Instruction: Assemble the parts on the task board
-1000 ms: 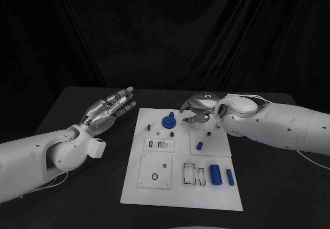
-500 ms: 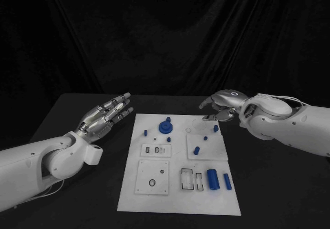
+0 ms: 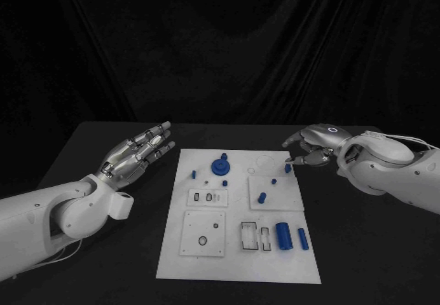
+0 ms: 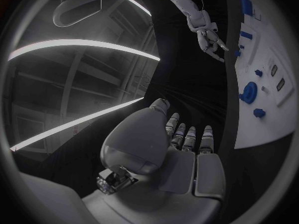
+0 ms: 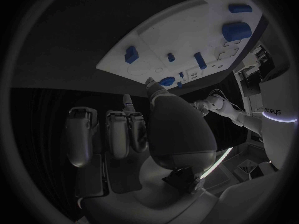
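The white task board (image 3: 240,254) lies in the middle of the black surface (image 3: 367,254), its long side running from 6 to 12 o'clock; on it the head view shows about nine blue parts: one round gear-like part (image 3: 220,167) near 12 o'clock, one small peg (image 3: 194,173) just at its 9 o'clock, one short peg (image 3: 224,183) below it, one small peg (image 3: 273,185) and one slanted pin (image 3: 261,198) on the raised square plate (image 3: 275,194) at 3 o'clock, one small peg (image 3: 288,168) at the board's 1 o'clock edge, one thick cylinder (image 3: 283,236) and one slim bar (image 3: 302,240) side by side toward 5 o'clock, and one small peg just at the round part's 12 o'clock; two square plates with cut-outs sit toward 7 and 9 o'clock.

The left robot hand (image 3: 137,152) hovers off the board's 10 o'clock corner, fingers straight and slightly spread, holding nothing.

The right robot hand (image 3: 311,147) hangs over the board's 1 o'clock corner, fingers curled downward just beside the small peg there; whether it pinches anything cannot be told.

In the right wrist view the robot's white body bears lettering that cannot be read in full.
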Tool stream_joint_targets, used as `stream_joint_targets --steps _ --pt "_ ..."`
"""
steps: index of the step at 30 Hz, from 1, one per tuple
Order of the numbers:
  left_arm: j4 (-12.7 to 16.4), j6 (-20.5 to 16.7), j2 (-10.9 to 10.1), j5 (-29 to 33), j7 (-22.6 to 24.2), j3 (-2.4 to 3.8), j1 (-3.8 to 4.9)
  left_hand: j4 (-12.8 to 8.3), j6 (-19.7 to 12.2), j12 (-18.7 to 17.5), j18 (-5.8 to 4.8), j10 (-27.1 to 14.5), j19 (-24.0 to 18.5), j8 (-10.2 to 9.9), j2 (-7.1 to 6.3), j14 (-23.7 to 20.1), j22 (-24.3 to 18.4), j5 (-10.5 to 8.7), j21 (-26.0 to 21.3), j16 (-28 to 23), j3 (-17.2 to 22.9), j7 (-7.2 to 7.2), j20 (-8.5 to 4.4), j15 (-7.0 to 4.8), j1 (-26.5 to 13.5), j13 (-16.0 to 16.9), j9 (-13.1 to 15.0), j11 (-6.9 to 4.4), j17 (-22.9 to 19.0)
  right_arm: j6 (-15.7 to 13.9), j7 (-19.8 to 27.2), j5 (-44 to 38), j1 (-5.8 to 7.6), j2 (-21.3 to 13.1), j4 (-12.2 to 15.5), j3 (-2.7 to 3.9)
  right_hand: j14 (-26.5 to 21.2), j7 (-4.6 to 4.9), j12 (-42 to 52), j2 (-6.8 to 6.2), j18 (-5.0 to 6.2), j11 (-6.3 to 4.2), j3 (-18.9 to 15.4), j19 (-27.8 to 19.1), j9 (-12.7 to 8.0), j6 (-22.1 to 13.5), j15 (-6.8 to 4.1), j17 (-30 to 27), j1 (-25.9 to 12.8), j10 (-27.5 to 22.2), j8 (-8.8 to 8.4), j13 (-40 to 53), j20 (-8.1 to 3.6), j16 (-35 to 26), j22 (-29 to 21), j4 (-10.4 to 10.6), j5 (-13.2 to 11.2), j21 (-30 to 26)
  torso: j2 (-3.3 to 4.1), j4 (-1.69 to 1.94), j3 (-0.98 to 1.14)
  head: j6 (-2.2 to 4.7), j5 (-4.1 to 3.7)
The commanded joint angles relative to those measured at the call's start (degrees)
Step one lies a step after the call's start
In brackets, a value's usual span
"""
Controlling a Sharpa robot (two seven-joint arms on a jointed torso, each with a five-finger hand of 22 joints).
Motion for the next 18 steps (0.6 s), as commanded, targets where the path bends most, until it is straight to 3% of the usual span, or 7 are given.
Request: stream_joint_targets --steps 1,7,10,11,18 --pt "0.37 0.02 -0.07 0.04 0.62 0.05 -0.04 0.08 -0.11 0.37 0.61 -0.02 -0.05 0.13 0.01 0.02 0.04 0.22 -0.02 0.19 0.41 0.03 0.35 0.31 0.43 0.06 0.06 0.24 -0.02 -2.16 -1.07 -0.18 -0.62 -0.18 -0.04 0.02 5.95 -0.11 0.14 -0.48 -0.99 -0.32 -0.05 3.33 -0.02 0.19 -0.4 15.08 0.13 6.0 0.12 15.08 -0.4 0.15 13.16 0.47 -0.44 -0.01 0.06 0.12 -0.09 -0.37 0.16" --pt "0.51 -0.06 -0.19 0.04 0.61 0.05 -0.03 0.08 -0.11 0.37 0.61 -0.02 -0.05 0.13 0.01 0.02 0.04 0.22 -0.02 0.19 0.41 0.03 0.35 0.31 0.43 0.06 0.06 0.24 -0.02 -2.4 -0.57 -0.17 -1.93 -0.2 -0.49 0.02 5.95 -0.03 0.14 -0.75 -0.97 -0.25 -0.32 3.29 0.0 0.41 -0.34 15.08 0.53 6.0 0.19 15.08 -0.37 0.15 13.17 1.33 -1.31 -0.09 -0.1 0.03 -0.15 -0.22 0.13" --pt "0.4 0.09 -0.21 0.04 0.7 0.05 -0.04 0.02 -0.08 0.41 0.61 -0.01 -0.06 0.13 -0.05 0.02 0.03 0.22 -0.03 0.19 0.47 0.01 0.35 0.33 0.44 0.06 0.07 0.23 -0.02 -2.82 -0.44 -0.17 -2.42 0.0 -0.79 0.01 5.95 0.0 0.14 -0.81 -0.97 -0.24 -0.34 3.29 0.05 0.63 -0.33 15.08 0.8 6.0 0.29 15.08 -0.36 0.15 13.18 1.5 -1.36 -0.08 -0.13 0.0 -0.13 1.32 0.25" --pt "0.35 0.14 -0.22 0.04 0.73 0.05 -0.04 0.02 -0.08 0.41 0.61 -0.01 -0.06 0.13 -0.05 0.02 0.03 0.22 -0.03 0.19 0.47 0.01 0.35 0.33 0.44 0.06 0.07 0.23 -0.02 -3.05 -0.41 -0.17 -2.53 0.08 -0.89 0.01 5.95 0.01 0.14 -0.83 -0.97 -0.23 -0.35 3.3 0.06 0.7 -0.32 15.08 0.85 6.0 0.32 15.08 -0.35 0.15 13.19 1.55 -1.35 -0.07 -0.14 0.03 -0.09 1.4 0.24" --pt "0.18 0.28 -0.27 0.04 0.74 0.05 -0.04 -0.02 -0.16 0.35 0.61 -0.01 -0.06 0.12 -0.06 0.02 0.04 0.22 -0.03 0.19 0.51 0.01 0.35 0.35 0.45 0.05 0.06 0.24 -0.02 -4.11 -0.08 -0.17 -3.36 0.32 -1.45 0.01 5.95 0.13 0.14 -1.74 -1.1 -0.12 -0.94 3.57 0.73 2.19 -0.23 15.08 1.94 6.0 0.96 15.08 -0.27 0.15 13.45 3.31 -2.45 0.4 -0.15 0.03 -0.04 0.64 0.11"
